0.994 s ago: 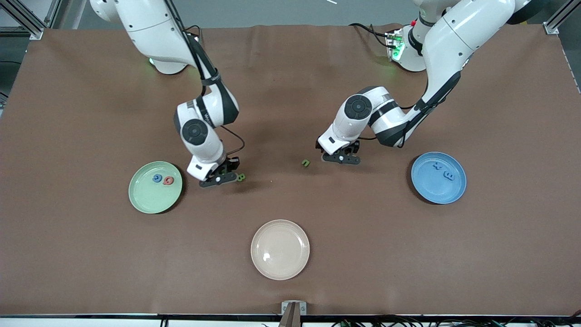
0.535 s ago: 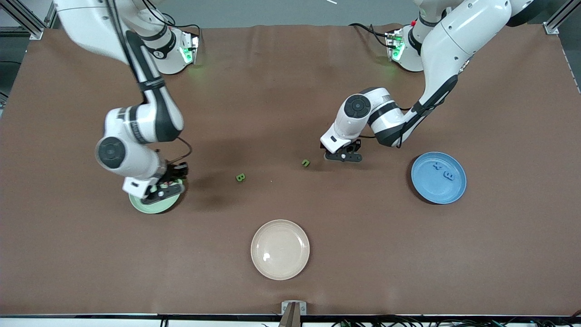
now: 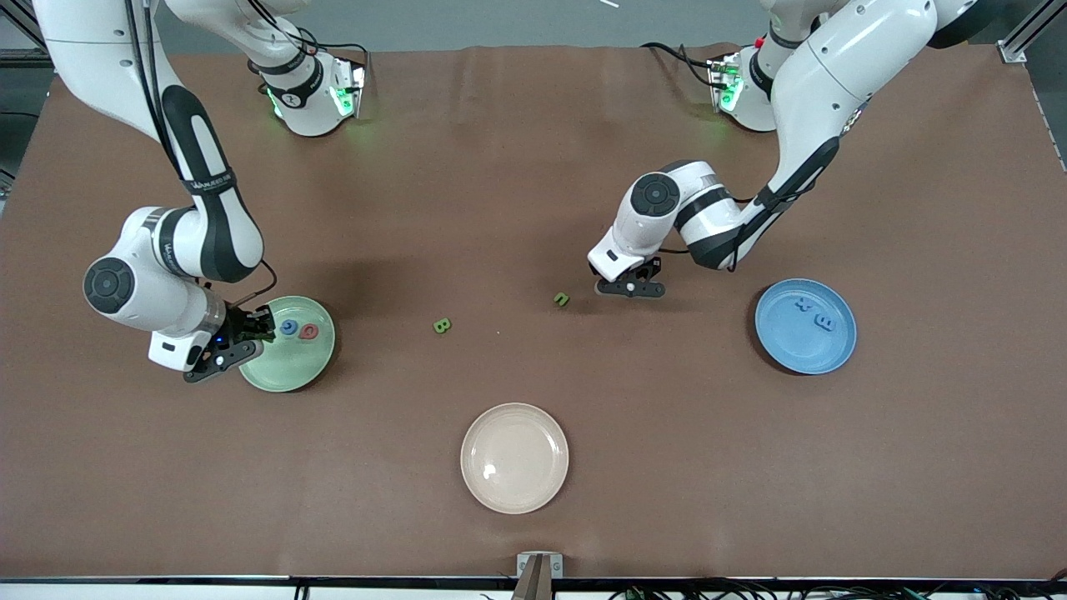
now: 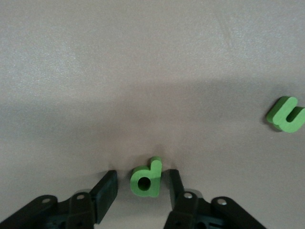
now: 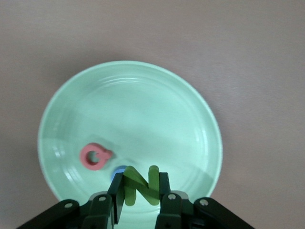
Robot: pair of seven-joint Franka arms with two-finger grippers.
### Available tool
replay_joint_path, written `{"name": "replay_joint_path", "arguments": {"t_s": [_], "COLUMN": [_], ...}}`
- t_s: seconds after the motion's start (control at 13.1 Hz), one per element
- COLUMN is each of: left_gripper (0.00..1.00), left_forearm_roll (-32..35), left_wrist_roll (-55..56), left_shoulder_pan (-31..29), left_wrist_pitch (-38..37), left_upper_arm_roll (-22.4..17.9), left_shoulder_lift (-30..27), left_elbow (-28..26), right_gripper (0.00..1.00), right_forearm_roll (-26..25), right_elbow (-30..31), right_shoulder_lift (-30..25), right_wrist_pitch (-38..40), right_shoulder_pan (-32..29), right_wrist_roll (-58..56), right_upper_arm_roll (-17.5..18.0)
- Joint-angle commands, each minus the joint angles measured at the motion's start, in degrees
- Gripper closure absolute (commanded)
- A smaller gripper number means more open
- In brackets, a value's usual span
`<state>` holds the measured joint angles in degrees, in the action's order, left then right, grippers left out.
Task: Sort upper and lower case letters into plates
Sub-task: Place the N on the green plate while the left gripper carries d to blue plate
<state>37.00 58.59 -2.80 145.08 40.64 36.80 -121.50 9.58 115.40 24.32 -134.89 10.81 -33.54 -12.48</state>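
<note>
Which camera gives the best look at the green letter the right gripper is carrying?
The right wrist view: the green N sits clamped in the right gripper above the mint green plate. In the front view the gripper hides it; the left wrist view misses it.

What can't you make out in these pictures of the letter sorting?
- Front view: the green d that the left gripper straddles is hidden under that gripper.
- Front view: the green N held by the right gripper is hidden under that gripper too.
- Right wrist view: the blue letter in the mint plate is mostly covered by the N.
- Left wrist view: another green letter is cut off by the picture's edge.
</note>
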Motion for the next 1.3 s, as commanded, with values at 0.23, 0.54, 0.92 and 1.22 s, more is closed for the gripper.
{"name": "replay_joint_path", "arguments": {"t_s": [0.23,0.54,0.92,1.22], "left_gripper": [0.76,0.83,0.85,0.86], "left_forearm_roll": [1.2,1.3,0.7,0.4], "left_wrist_roll": [1.5,1.4,-3.4,-10.5], "left_shoulder_pan": [2.8,1.8,-2.5,-11.0], "left_wrist_pitch": [0.8,0.5,-3.7,-3.9], "left_upper_arm_roll": [-2.4,-2.3,-1.8,1.3], "left_shoulder_lift": [0.1,-0.8,-7.6,-10.9], "left_elbow": [0.4,0.7,0.7,0.5], "right_gripper": [0.99,0.97,0.0,0.0], "right_forearm_roll": [-1.2,-1.2,-1.0,-0.9], "right_elbow": [1.0,0.9,0.3,-5.9], "right_shoulder_lift": [4.3,5.0,4.2,0.6], "right_wrist_pitch": [-7.1,-7.3,-6.1,9.9], "right_shoulder_pan": [-1.4,-1.4,-1.1,2.9], "right_wrist_roll": [-0.7,-0.5,0.9,17.3], "right_upper_arm_roll": [1.0,1.0,1.1,1.5]}}
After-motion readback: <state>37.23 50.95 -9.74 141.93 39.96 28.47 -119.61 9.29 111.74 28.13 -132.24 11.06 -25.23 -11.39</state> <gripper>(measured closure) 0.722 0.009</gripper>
